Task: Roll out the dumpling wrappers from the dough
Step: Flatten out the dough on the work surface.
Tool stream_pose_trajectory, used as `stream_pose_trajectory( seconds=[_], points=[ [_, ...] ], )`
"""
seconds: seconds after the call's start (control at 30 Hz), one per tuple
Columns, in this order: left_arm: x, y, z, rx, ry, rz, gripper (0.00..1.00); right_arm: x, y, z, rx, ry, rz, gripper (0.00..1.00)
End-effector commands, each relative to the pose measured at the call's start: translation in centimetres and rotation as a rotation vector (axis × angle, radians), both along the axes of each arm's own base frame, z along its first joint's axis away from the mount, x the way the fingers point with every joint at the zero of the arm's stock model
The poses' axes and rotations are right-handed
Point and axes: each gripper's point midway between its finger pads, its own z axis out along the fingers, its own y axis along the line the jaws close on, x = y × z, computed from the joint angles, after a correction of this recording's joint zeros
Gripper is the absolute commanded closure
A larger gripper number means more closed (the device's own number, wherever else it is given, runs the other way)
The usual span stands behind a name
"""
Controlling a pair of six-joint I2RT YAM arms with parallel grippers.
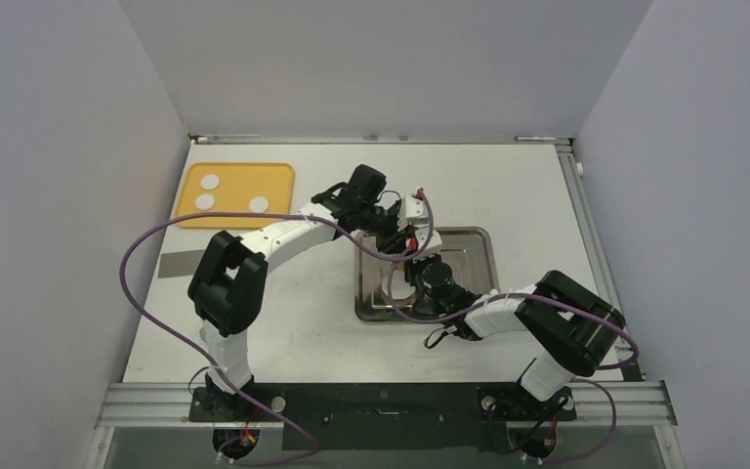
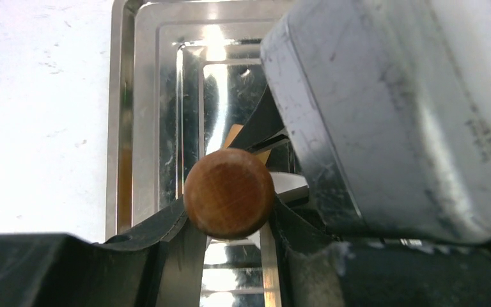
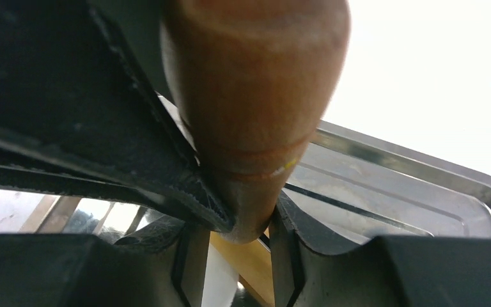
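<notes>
The dough pieces (image 1: pixel 211 181) are three small white discs, matte and flat-looking, and a larger one on the metal tray. The small ones lie on a yellow tray (image 1: pixel 278 176) in the upper left of the top view. Two sit near each other at its left side and the third is apart to the right. None of these looks rolled out; all three are about the same small size.

Near the middle of that view a shiny metal tray (image 1: pixel 469 244) rests on the white table (image 1: pixel 283 322), well apart from the yellow one. Both arms meet above it.

The left gripper (image 2: pixel 229 220) is clamped on the round brown end of a wooden rolling pin (image 2: pixel 229 201), a finger pressing each side. The right gripper (image 3: pixel 240 236) pinches the same end lower down, on its tapered neck, in the same way.

A grey strip (image 1: pixel 181 264) lies at the table's left edge.
</notes>
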Motion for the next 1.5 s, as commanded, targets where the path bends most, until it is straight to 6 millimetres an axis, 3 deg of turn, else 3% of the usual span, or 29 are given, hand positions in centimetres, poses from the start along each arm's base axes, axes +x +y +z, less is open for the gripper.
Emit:
stream_pose_trajectory(
  seconds=[0.0, 0.13, 0.27, 0.4, 0.57, 0.67, 0.83, 0.97, 1.03, 1.1, 1.23, 1.47],
  points=[
    [-11.0, 1.2, -7.7, 0.188, 0.225, -0.168, 1.00, -7.8, -0.2, -9.2, -0.178, 0.326, 0.114, 0.92],
    [-11.9, 2.1, -8.8, 0.206, 0.216, -0.166, 1.00, -8.8, 0.2, -10.2, -0.160, 0.353, 0.092, 0.92],
    [-10.5, 1.7, -8.2, 0.215, 0.175, -0.150, 1.00, -7.1, 0.8, -9.4, -0.164, 0.316, 0.045, 0.92],
    [-8.7, 0.7, -4.4, 0.182, 0.080, -0.146, 1.00, -4.0, 2.6, -5.5, -0.176, 0.210, 0.045, 0.92],
    [-7.8, 0.2, 2.0, 0.135, -0.008, -0.156, 1.00, -0.6, 5.3, 1.7, -0.126, 0.044, 0.067, 0.92],
    [-9.1, 0.6, 4.1, 0.114, 0.007, -0.188, 1.00, -0.6, 6.5, 4.2, -0.119, -0.008, 0.100, 0.92],
    [-11.0, 1.5, 5.7, 0.083, 0.069, -0.231, 0.99, -2.1, 7.5, 6.2, -0.015, -0.054, 0.202, 0.92],
    [-11.0, 2.1, 8.1, 0.035, 0.107, -0.219, 0.64, -2.7, 7.3, 7.4, 0.030, -0.077, 0.273, 0.92],
    [-10.8, 2.6, 10.0, -0.010, 0.122, -0.214, 0.51, -2.6, 6.8, 7.5, 0.044, -0.076, 0.289, 0.92],
    [-10.8, 3.1, 12.1, -0.059, 0.130, -0.224, 0.32, -2.7, 6.5, 7.7, 0.070, -0.078, 0.318, 0.92],
    [-10.5, 4.9, 14.5, -0.105, 0.143, -0.219, 0.20, -2.8, 5.6, 8.1, 0.109, -0.087, 0.344, 0.92],
    [-10.8, 6.4, 15.0, -0.132, 0.161, -0.230, 0.18, -2.8, 5.4, 7.3, 0.122, -0.092, 0.401, 0.92]
  ],
)
